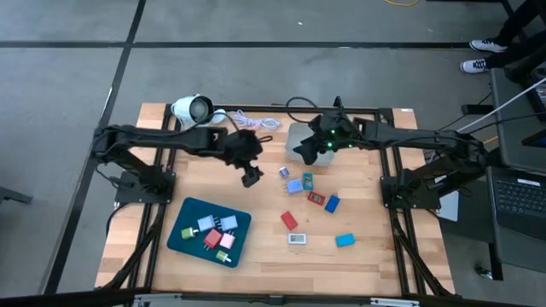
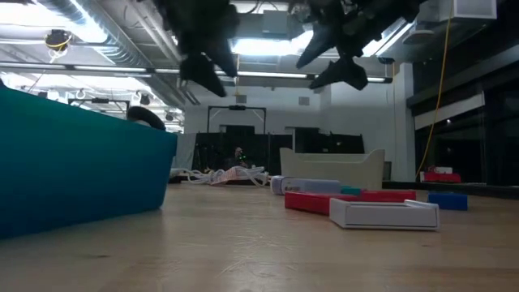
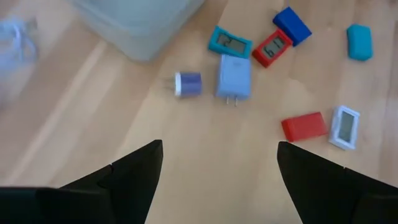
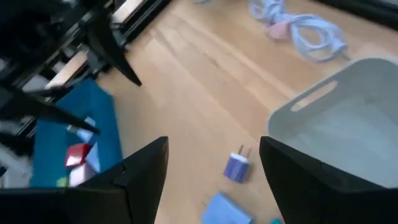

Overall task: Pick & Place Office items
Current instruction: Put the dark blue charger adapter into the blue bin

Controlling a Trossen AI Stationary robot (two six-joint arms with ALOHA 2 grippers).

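Note:
Several small office items lie loose on the wooden table: a blue-and-white plug (image 3: 188, 83), a light blue piece (image 3: 234, 78), a teal one (image 3: 230, 42), red ones (image 3: 272, 48) (image 3: 305, 126), a blue one (image 3: 291, 25) and a white one (image 3: 344, 126). More lie in the dark teal tray (image 1: 184, 215). My left gripper (image 1: 250, 177) hangs open above the table between the tray and the loose pieces, holding nothing. My right gripper (image 1: 303, 152) hangs open over the near left corner of the grey bin (image 1: 295, 135), with nothing between its fingers (image 4: 146, 168).
A white round device (image 1: 192, 108) and a coiled pale cord (image 1: 249, 120) lie at the table's far edge. The grey bin stands far of the loose pieces. Bare wood lies between the tray and the pieces. A laptop (image 1: 519, 196) sits off the table's right side.

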